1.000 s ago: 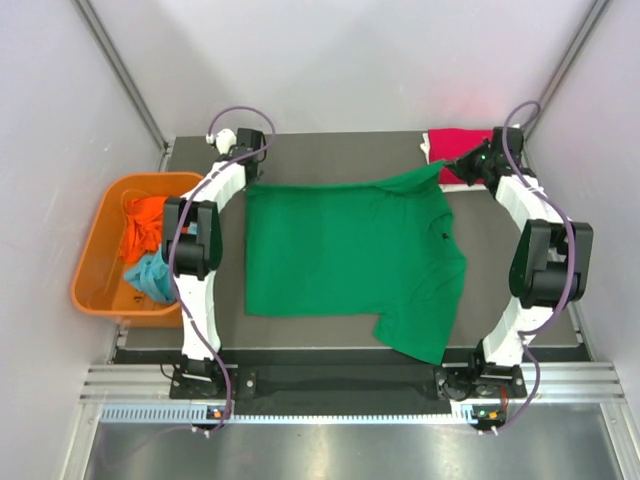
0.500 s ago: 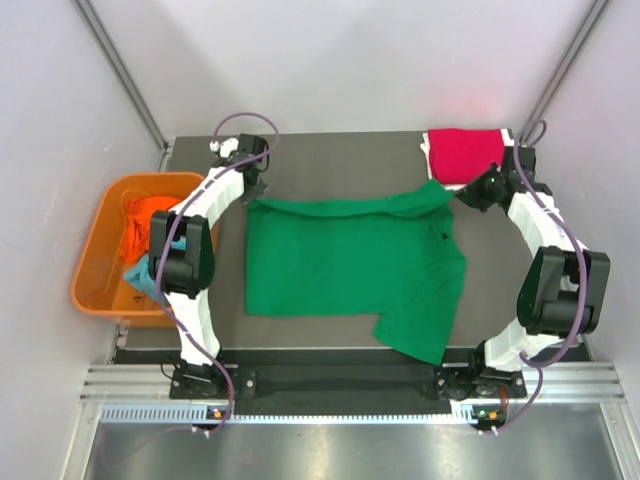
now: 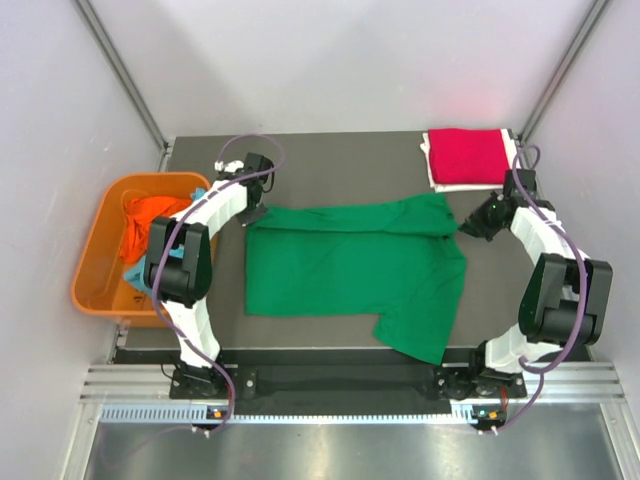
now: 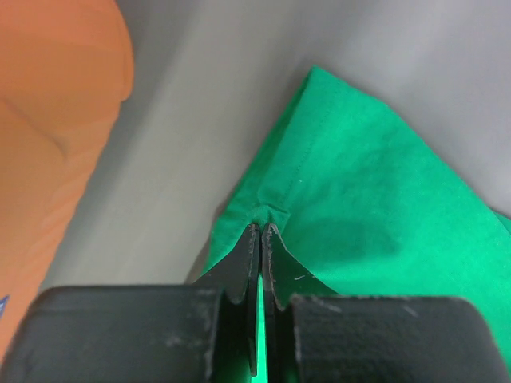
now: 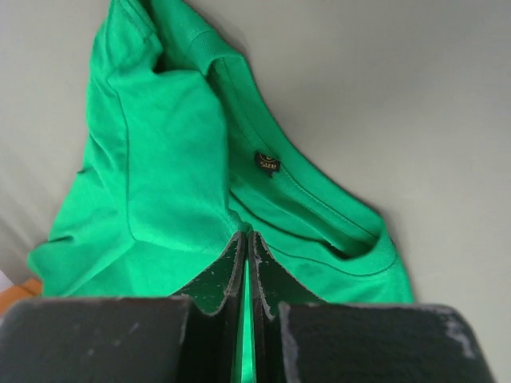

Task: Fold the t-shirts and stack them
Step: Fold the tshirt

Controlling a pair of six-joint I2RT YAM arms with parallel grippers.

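Observation:
A bright green t-shirt [image 3: 350, 265] lies spread on the dark table, its far edge folded toward me. My left gripper [image 3: 254, 212] is shut on the shirt's far left corner [image 4: 271, 209]. My right gripper [image 3: 463, 226] is shut on the shirt's far right edge beside the collar [image 5: 319, 215]. A folded crimson red t-shirt [image 3: 467, 157] lies at the table's far right corner. An orange t-shirt [image 3: 148, 222] and a light blue t-shirt [image 3: 150, 275] lie crumpled in the tub.
A rigid orange plastic tub [image 3: 96, 262] stands on the table at its left edge; its wall also shows in the left wrist view [image 4: 48, 136]. Grey walls close in the table at the back and sides.
Both grippers have pulled the green shirt's far edge toward me, folding a strip over the shirt. The red shirt, partly covered before, now shows whole.

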